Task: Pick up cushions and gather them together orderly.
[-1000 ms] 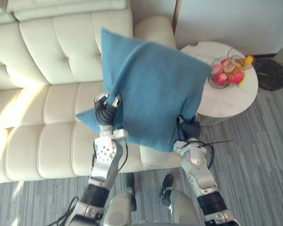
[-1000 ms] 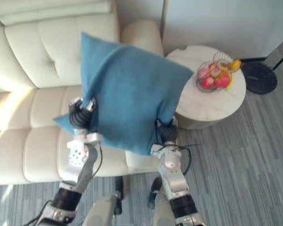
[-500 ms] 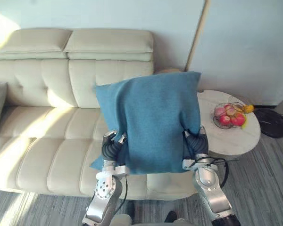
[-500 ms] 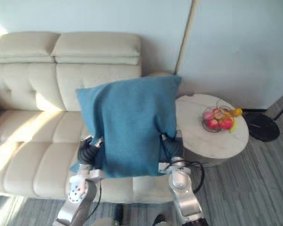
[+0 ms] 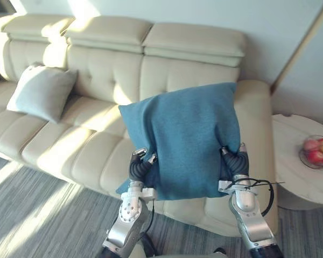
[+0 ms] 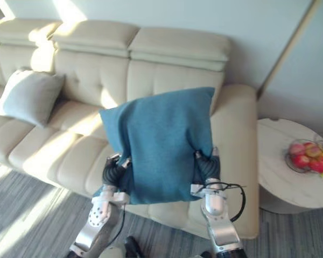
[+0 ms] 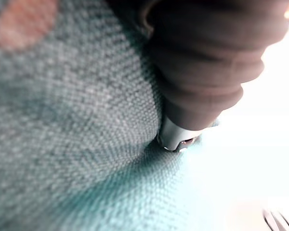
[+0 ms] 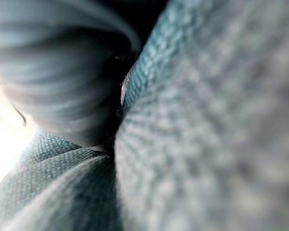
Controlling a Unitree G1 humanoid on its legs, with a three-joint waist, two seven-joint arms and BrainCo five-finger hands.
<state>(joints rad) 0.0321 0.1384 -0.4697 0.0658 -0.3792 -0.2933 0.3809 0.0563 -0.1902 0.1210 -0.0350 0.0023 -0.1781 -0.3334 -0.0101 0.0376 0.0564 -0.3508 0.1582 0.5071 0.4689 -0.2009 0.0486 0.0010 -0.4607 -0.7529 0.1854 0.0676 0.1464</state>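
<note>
The square teal-blue woven fabric cushion is hanging upright in the air in front of the sofa, clear of the seat, with one corner pointing up and to the right. Both hands are carrying it by its lower side edges.

The left hand is gripping the cushion's lower left edge. Its silver fingertips are showing over the front of the fabric, and in the left wrist view one finger is pressing a dimple into the weave. The right hand is sitting against the lower right edge, with the cloth bulging around its dark ribbed cover. Its silver fingertips are showing, pinching the fabric between them.

Behind the cushion, the cream tufted leather sofa is running across the scene, with sunlight falling on its back and seat. A pale grey square cushion is leaning against the sofa back, well apart from the blue one, towards the robot's left.

To the right of the sofa arm, a round white stone-topped side table is bearing a wire basket of red and yellow fruit. A grey striped floor is lying in front of the sofa.
</note>
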